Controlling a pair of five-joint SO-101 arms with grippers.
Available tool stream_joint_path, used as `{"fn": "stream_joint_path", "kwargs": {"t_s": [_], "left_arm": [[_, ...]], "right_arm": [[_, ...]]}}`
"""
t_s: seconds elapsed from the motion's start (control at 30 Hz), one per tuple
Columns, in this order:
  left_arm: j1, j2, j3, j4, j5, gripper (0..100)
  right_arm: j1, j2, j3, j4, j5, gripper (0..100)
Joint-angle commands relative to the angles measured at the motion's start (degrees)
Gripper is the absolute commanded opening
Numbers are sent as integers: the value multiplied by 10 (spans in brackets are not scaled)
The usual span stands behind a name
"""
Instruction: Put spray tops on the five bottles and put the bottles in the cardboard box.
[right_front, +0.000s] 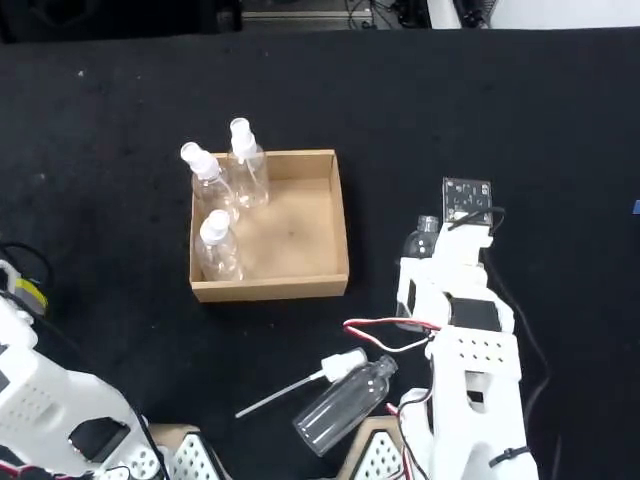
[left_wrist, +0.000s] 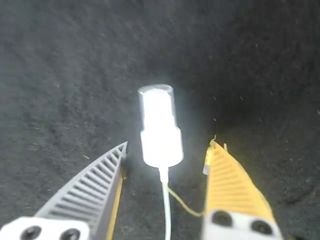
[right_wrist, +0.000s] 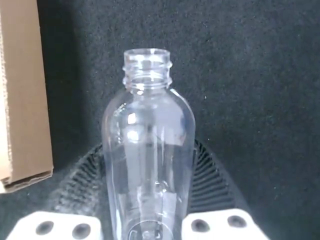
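Note:
A cardboard box (right_front: 300, 285) stands mid-table with three capped bottles (right_front: 222, 215) upright along its left wall. My right gripper (right_front: 422, 262) is shut on a clear, uncapped bottle (right_front: 421, 238) to the right of the box. In the right wrist view that bottle (right_wrist: 149, 150) sits between the dark ribbed fingers (right_wrist: 205, 175), its neck open. My left gripper (left_wrist: 168, 145) is open, with a white spray top (left_wrist: 160, 127) lying on the mat between its fingers, untouched. Another clear bottle (right_front: 345, 405) lies on its side near the front edge, beside a spray top (right_front: 342, 364) with a long tube.
The black mat (right_front: 480, 110) covers the whole table. The box's right half (right_front: 300, 230) holds nothing. The left arm's white body (right_front: 60, 410) fills the front left corner. A box corner (right_wrist: 22, 100) shows beside the held bottle.

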Motion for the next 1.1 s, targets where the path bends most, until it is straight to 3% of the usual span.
{"fn": "stream_joint_path", "kwargs": {"t_s": [0.0,0.43,0.67,0.97,1.07], "left_arm": [[5,3,-32,-3,-5,234],[2,70,-62,-2,-4,229],[11,63,-78,25,-5,55],[12,76,-77,-6,-9,148],[14,76,-76,-6,-46,167]], "right_arm": [[-5,-16,-2,-20,-1,11],[-4,-16,-2,-20,-1,11],[-4,-16,-2,-20,-1,11],[-4,-16,-2,-20,-1,11],[-4,-16,-2,-20,-1,11]]}}
